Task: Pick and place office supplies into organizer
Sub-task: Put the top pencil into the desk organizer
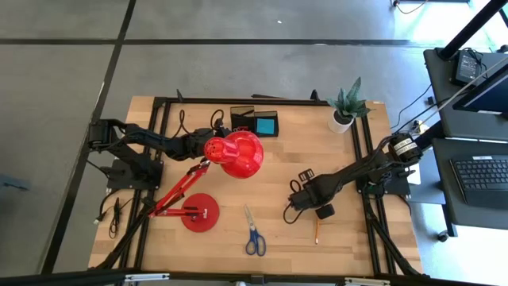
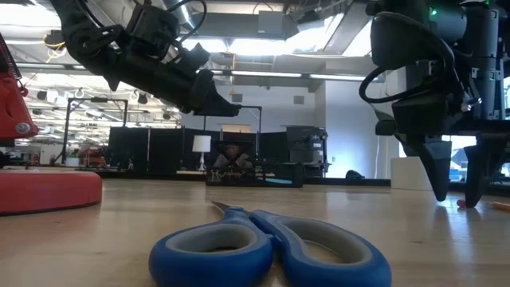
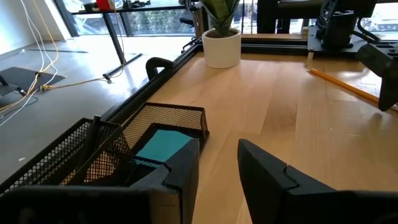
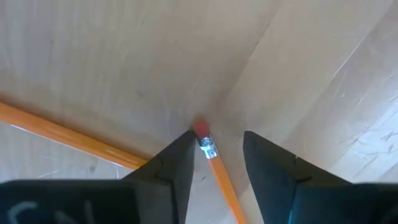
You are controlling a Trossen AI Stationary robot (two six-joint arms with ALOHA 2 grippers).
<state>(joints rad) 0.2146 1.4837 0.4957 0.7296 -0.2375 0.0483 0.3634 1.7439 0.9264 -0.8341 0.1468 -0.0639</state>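
Observation:
A wooden pencil [image 4: 217, 177] lies flat on the table, its pink eraser end [image 4: 200, 129] between the fingers of my right gripper [image 4: 217, 140]. That gripper [image 1: 315, 213] is open, points down and hovers just above the wood [image 2: 456, 187]. A second pencil [image 4: 62, 135] lies beside it. Blue-handled scissors [image 1: 254, 234] lie near the front edge. The black mesh organizer [image 1: 254, 121] stands at the far middle with a blue block [image 3: 163, 146] inside. My left gripper [image 3: 219, 149] is open, raised beside the organizer and holds nothing. My right gripper comes from above with a finger on each side of the pencil's eraser end. One finger [image 4: 183, 152] stands right beside the metal ferrule [image 4: 206, 147]. I cannot tell whether it touches. The pencil lies flat on the table.
A red desk lamp stands at the left, its head [image 1: 236, 154] over my left gripper and its round base [image 1: 198, 212] near the front. A potted plant [image 1: 344, 110] sits at the far right corner. Bare wood lies between lamp and right arm.

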